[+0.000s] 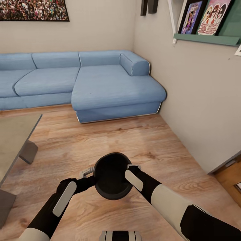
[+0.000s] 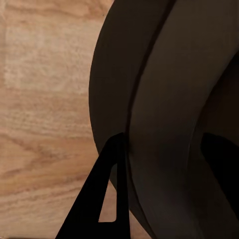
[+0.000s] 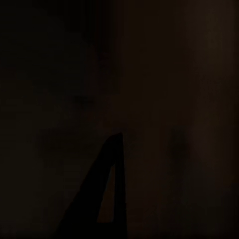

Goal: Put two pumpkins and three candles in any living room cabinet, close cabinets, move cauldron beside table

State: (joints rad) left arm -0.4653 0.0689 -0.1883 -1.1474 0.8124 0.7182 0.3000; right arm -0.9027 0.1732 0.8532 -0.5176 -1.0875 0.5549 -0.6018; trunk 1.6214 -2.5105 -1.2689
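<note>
While gripping the squat black matte cauldron (image 1: 112, 176) from both sides, carrying it above the pale wooden plank floor (image 1: 100, 140), in front of the trunk. Pinching the pot's rim with the left gripper (image 1: 91, 174), one dark finger (image 2: 102, 199) lying outside the wall, the other inside, closed on the flared edge. Pressing in at the opposite rim with the right gripper (image 1: 131, 169); cannot tell how far its fingers are parted, its wrist camera showing near-black dark and one finger (image 3: 107, 199). Keeping the grey slab-topped low table (image 1: 13, 140) off to the left, well apart from the cauldron. Facing the blue corner sofa (image 1: 100, 83) ahead, by the plain grey wall (image 1: 201, 100).
</note>
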